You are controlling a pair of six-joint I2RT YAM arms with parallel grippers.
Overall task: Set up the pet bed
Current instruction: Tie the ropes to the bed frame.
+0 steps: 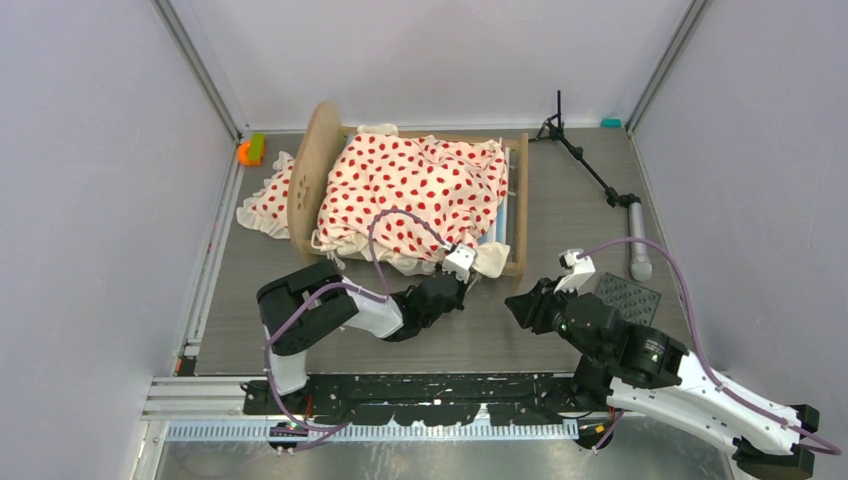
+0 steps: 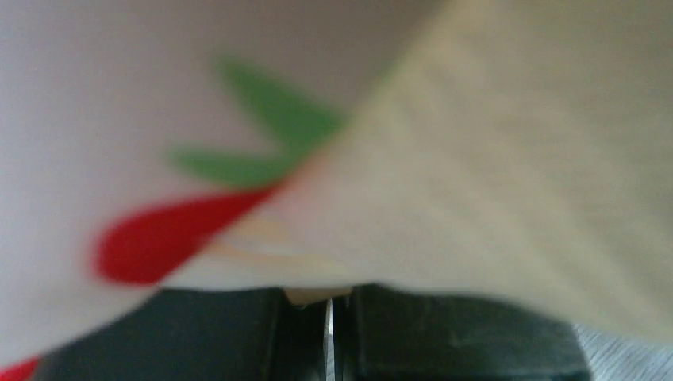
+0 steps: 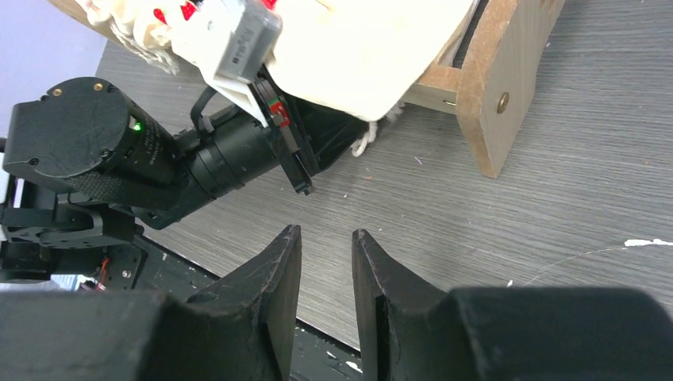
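**Right hand**: black, with two wedge-shaped fingers a narrow gap apart and nothing between them. It hangs low over the bare desk, near the bed's foot corner.

**Desk:** grey board with a fine wood grain and a matt finish.

**Studded mat**: dark square with rows of small studs, lying flat to the right of the right hand.

**Left hand**: black fingers pressed together on a fold of the bedding at the bed's near corner. The wrist view is blurred and filled with cloth.

**Pet bed**: stands mid-desk, just beyond both hands, with its long side toward the arms.
- Frame: light wood with plain slats.
- Head board: rounded, at the left end, tilting outward.
- Foot board: straight-edged, thick-cut, with a metal screw head in its face.
- Bedding: soft cream cloth with red strawberries and a ruffled hem. It is heaped and rumpled over the whole frame and spills over the near rail.
- Mattress: only a blue-white sliver shows, at the foot end.
- Loose ruffled piece: same print, lying on the desk behind the head board.

**Tripod stand**: thin black rods and a grey cylindrical handle, lying to the right of the bed.

**Orange-and-green object**: small, in the far left corner.
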